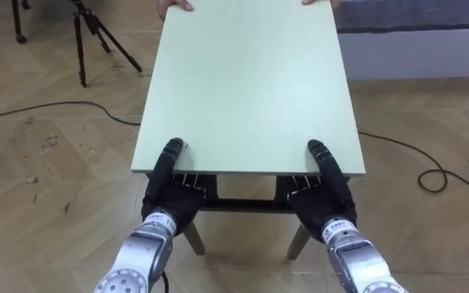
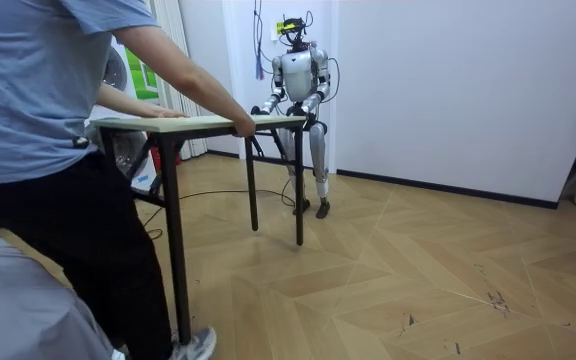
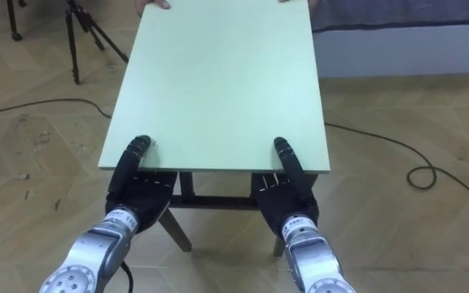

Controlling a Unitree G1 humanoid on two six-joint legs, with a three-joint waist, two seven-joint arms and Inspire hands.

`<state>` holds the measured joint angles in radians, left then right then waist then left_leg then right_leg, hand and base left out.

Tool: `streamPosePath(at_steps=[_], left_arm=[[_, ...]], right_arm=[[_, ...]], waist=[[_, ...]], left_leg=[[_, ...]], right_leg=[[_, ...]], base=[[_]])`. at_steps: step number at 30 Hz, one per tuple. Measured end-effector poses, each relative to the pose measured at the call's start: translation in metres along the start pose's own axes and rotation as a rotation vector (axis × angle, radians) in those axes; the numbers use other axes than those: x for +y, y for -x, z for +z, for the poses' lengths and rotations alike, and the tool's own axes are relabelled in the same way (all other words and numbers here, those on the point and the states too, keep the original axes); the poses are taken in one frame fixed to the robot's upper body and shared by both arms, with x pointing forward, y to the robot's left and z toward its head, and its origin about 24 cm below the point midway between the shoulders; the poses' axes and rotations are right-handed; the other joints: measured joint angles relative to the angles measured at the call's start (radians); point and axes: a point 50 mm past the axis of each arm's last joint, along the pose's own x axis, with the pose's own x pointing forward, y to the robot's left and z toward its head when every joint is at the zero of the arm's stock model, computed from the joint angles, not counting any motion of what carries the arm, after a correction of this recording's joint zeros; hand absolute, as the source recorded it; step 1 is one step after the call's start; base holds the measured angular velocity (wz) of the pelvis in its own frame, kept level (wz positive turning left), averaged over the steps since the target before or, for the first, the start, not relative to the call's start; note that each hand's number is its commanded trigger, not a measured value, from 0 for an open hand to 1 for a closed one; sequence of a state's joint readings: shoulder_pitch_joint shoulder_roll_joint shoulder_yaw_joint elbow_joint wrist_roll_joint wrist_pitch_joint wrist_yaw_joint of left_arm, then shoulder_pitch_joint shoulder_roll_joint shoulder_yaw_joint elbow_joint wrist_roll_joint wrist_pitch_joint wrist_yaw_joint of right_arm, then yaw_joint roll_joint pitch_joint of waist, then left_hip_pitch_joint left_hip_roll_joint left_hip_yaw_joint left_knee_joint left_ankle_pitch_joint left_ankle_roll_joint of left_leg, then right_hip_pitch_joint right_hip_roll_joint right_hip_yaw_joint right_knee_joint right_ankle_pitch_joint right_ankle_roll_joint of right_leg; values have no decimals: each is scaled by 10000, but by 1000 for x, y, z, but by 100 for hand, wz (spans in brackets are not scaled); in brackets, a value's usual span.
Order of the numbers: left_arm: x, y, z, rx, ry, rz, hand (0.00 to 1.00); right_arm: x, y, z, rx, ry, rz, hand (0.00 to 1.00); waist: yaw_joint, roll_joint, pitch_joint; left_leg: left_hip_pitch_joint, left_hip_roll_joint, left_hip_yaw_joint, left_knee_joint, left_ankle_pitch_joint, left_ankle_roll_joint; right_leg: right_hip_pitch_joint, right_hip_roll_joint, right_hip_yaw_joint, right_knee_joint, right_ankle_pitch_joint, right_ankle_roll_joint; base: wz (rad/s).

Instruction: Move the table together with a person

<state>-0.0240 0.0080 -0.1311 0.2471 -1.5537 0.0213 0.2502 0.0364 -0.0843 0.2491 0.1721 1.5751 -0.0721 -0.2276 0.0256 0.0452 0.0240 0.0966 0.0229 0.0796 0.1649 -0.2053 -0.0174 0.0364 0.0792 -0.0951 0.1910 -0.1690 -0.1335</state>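
Right in the middle of the eye views, running up to 12 o'clock, sits the table (image 1: 247, 89): pale green top, dark legs underneath. The robot has the near short edge. Its left hand (image 1: 169, 189) is at about 7 o'clock and its right hand (image 1: 322, 189) at about 5 o'clock, well apart, one near each corner. Both are clamped on the edge the same way, with the thumb (image 1: 172, 149) lying flat on the top and the palm and the rest of the fingers tucked under the board.

At 12 o'clock a person's fingertips (image 1: 176, 5) hook over the far edge, again one hand per corner. In the room view the person (image 2: 38, 120), in a blue shirt, leans in at the room view's left end with an arm stretched out and a hand wrapped over the tabletop corner. The robot stands upright at the other end, close to a white wall (image 2: 448, 80), arms out to the table.

Further out, a black tripod (image 1: 88, 32) stands at roughly 10 o'clock on the wooden parquet floor (image 1: 47, 146).
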Motion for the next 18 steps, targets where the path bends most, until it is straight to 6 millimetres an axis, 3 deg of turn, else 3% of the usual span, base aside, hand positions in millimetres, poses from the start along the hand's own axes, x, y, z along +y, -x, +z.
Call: streamPosePath(at_steps=[7, 18], left_arm=[[-3, 2, 0, 28, 40, -157, 100], [3, 15, -5, 140, 206, -220, 100]], right_arm=[[5, 5, 3, -34, 129, 275, 100], [5, 13, 5, -44, 355, 421, 100]], waist=[[-13, 88, -71], [45, 68, -96]], left_leg=[[-10, -7, 36, 5, 0, 0], [45, 49, 16, -20, 1, -1]], right_leg=[[-18, -1, -44, -9, 3, -5], [-19, -1, -111, 51, 3, -5]], base=[[-1], [-2]])
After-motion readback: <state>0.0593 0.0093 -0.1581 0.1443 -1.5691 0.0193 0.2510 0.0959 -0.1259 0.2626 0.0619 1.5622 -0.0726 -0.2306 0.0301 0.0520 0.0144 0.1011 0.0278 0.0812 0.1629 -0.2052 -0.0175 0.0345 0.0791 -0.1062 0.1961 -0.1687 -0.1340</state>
